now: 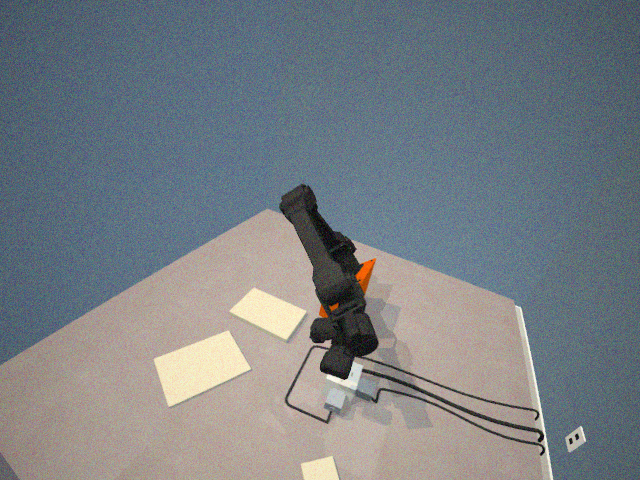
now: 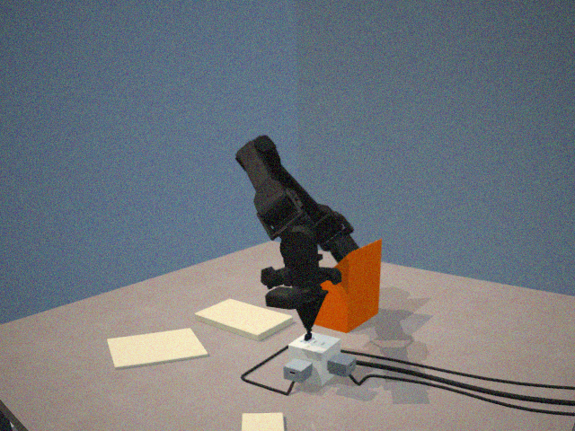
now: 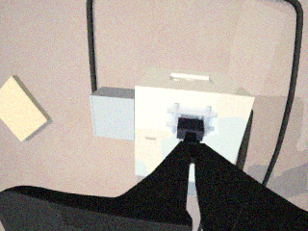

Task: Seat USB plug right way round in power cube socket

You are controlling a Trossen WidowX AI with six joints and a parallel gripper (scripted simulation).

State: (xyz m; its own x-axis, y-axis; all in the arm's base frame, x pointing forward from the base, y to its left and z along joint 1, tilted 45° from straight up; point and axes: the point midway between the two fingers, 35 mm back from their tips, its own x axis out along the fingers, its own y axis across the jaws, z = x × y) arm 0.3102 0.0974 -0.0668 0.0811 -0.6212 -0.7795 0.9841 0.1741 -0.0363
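The white power cube stands upright on the table. My gripper points down over its top, shut on the small black USB plug. In the wrist view the plug is at the pale socket surround on the cube's top face. The socket opening is hidden under the plug and fingertips, so I cannot tell how deep the plug sits or which way round it is. In the top view the arm covers the plug.
Grey adapters stick out from the cube's sides. Black cables loop around it and run right. An orange block stands behind. Cream slabs lie to the left and in front.
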